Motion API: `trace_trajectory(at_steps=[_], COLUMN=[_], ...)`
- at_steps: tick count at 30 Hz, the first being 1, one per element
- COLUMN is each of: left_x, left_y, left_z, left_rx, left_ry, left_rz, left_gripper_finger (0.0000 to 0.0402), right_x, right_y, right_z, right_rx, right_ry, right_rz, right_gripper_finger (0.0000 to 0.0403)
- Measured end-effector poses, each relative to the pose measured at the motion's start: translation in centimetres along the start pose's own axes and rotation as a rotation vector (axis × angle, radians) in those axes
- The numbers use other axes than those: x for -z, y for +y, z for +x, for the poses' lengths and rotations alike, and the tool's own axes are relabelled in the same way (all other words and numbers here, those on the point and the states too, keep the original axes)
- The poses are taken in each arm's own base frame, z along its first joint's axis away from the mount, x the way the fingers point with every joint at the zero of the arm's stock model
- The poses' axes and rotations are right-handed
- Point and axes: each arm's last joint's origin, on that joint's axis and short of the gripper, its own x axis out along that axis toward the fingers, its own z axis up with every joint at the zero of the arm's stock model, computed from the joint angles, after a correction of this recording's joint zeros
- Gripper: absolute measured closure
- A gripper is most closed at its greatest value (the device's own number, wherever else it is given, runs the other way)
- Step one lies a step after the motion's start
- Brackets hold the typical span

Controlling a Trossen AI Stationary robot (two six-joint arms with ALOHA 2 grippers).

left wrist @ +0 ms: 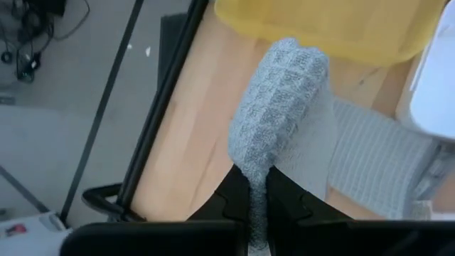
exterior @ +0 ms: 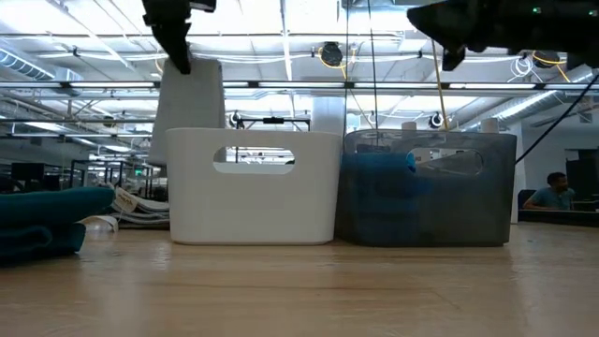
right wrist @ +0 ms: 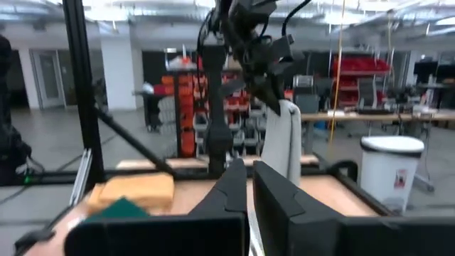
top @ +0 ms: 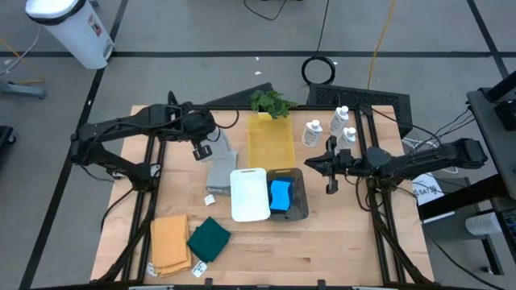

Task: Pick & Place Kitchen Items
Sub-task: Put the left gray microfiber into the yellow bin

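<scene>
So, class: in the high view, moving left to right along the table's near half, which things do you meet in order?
Orange-tan cloth → dark green cloth → white bin → grey bin holding a blue sponge.

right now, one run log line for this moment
left gripper: shut on grey cloth, lifted above table | right gripper: shut, empty, beside grey bin | white bin: empty

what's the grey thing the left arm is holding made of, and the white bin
Grey cloth: looks like soft woven waffle-textured fabric, matte, hanging limp from the left tool. White bin: probably moulded plastic, smooth, opaque, with a cut-out handle slot.
</scene>
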Motion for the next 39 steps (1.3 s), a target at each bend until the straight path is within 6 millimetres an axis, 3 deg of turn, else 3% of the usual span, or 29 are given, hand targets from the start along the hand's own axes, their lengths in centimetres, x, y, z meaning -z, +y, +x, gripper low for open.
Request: trace_trajectory(at_steps=[4, 6, 11, 17, 20, 24, 29, 33, 39], left_x=[-0.4, -0.5, -0.8, -1.4, -1.8, -2.1, -2.1, -2.1, -2.1], left_y=[-0.3, -0.5, -1.3, -2.2, -2.6, -2.9, -3.0, -3.0, -3.1], left_z=[-0.5, -0.6, -0.2, 0.9, 1.6, 2.3, 2.3, 2.3, 2.3], left_rx=[0.011, 0.014, 0.019, 0.021, 0.024, 0.027, 0.038, 0.060, 0.095], left_ry=[-0.050, -0.052, -0.036, -0.003, 0.009, 0.028, 0.027, 0.029, 0.032], left_rz=[0.018, 0.029, 0.052, 0.086, 0.099, 0.142, 0.152, 0.151, 0.173], left_gripper_finger=[0.0387, 0.0387, 0.0387, 0.0387, 0.0387, 0.0386, 0.0387, 0.0387, 0.0387], right_x=[0.5, 0.7, 1.5, -0.4, -1.9, -3.9, -4.7, -3.6, -1.0], right_y=[0.1, -0.2, -0.5, -0.7, -1.0, -1.7, -2.8, -3.6, -4.4], right_z=[1.3, 1.9, 3.4, 8.5, 11.8, 16.1, 20.7, 23.5, 25.7], right_rx=[0.018, 0.108, 0.251, 0.139, 0.119, 0.137, 0.163, 0.091, 0.022], right_ry=[-0.086, -0.112, -0.062, 0.035, 0.169, 0.309, 0.381, 0.384, 0.350], right_rz=[-0.012, -0.001, -0.025, -0.003, -0.012, -0.037, -0.059, -0.068, -0.092], right_gripper_finger=[0.0403, 0.0403, 0.0403, 0.0387, 0.0353, 0.0277, 0.0178, 0.0133, 0.0120])
